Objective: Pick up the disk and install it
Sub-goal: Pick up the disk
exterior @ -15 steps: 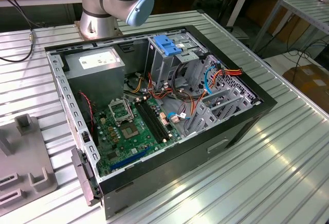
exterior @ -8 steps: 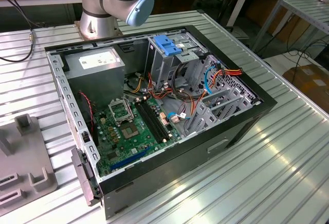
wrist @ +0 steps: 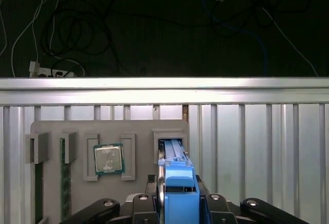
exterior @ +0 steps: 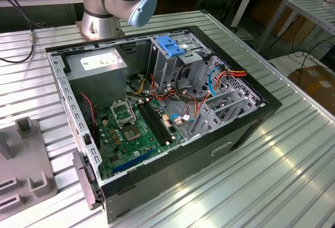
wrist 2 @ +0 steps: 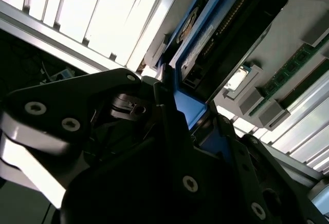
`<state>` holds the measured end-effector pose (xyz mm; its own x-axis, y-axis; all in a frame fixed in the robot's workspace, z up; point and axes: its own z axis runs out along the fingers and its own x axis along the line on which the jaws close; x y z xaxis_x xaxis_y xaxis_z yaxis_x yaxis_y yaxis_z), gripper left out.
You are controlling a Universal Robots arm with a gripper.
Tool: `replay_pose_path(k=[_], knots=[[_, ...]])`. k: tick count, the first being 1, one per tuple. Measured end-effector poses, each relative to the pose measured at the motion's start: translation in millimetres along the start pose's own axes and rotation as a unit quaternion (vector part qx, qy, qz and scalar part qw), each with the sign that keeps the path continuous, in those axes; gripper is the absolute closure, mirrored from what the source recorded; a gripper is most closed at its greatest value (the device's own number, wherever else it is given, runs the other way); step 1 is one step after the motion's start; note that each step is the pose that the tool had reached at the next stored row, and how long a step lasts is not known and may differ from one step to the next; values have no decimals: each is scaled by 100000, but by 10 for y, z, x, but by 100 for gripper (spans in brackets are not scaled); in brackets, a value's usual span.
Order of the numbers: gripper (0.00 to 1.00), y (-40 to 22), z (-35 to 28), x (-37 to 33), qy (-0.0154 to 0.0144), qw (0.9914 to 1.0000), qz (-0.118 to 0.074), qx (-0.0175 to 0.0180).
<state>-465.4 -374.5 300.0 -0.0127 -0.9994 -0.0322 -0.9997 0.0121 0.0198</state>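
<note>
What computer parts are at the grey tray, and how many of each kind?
chip: 1
memory stick: 2
disk: 1
Total: 4
</note>
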Motion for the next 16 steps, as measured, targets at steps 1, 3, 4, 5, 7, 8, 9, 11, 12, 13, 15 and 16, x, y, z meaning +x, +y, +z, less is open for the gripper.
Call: replay_pose_path(k=[1,3,4,5,7,8,9,11,12,13,15,16], knots=[[63,0,-14,0,-1,100000,0,0],[63,1,-45,-1,0,100000,-2,3],[63,1,-62,-2,2,100000,-1,-1],[63,2,-75,-2,1,100000,-1,0],[63,2,-110,-3,1,100000,-2,0],[63,3,-128,-4,3,100000,-2,-2],[63,3,-144,-4,2,100000,-3,2],[63,4,-187,-6,1,100000,-1,1],[63,4,-204,-7,-1,100000,0,7],[63,5,-233,-8,1,100000,-1,2],[63,5,-271,-9,1,100000,1,-2],[63,6,-292,-9,2,100000,-1,2]])
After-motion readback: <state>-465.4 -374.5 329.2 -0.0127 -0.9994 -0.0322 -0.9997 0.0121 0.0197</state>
